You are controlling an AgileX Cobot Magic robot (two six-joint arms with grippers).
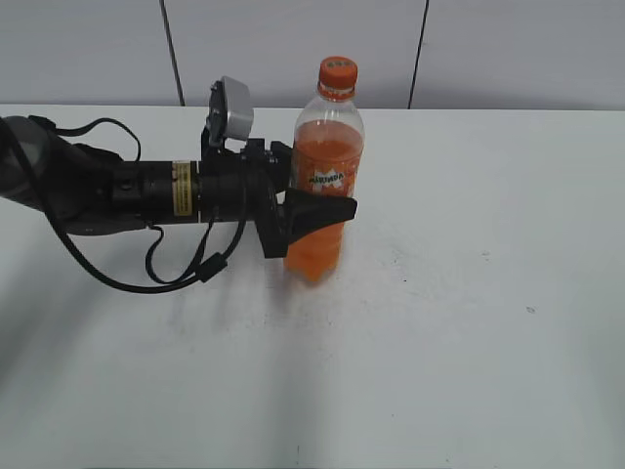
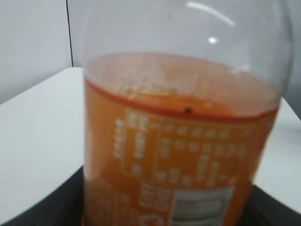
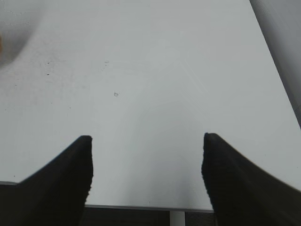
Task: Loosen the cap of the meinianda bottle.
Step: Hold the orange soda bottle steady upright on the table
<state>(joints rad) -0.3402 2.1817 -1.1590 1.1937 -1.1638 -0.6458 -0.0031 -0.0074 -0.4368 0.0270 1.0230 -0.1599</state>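
So, one arm in the exterior shot, reaching in from the left and lying pretty much level over the white tabletop [image 1: 469, 332], with one grey wrist camera [image 1: 232, 109] perched on top of it and a black cable [image 1: 146, 274] looping underneath. At its end the left tool [image 1: 317, 210] is clamped around the one meinianda bottle [image 1: 325, 161], gripping it at about label height, so roughly the middle of the body; one dark finger [image 1: 327, 208] crosses the front of the bottle and the other is hidden behind it. The bottle stands upright on the tabletop, about midway across and toward the back, near the grey wall panels [image 1: 293, 49]. There's one orange cap [image 1: 337, 73] sitting on the neck, nothing touching it. The soda level sits up in the shoulder, with clear plastic above. The left wrist view is basically all bottle [image 2: 181, 155]: orange label with white print, blurry, filling the frame, and dark bits of the tool's fingers [image 2: 51, 207] hugging it at both bottom corners. Over on the right side, the right tool [image 3: 146, 169] only shows up in its own wrist view: two black fingers [image 3: 66, 183] spread wide apart, nothing between them, just bare tabletop [image 3: 155, 70] below with a few little specks on it.
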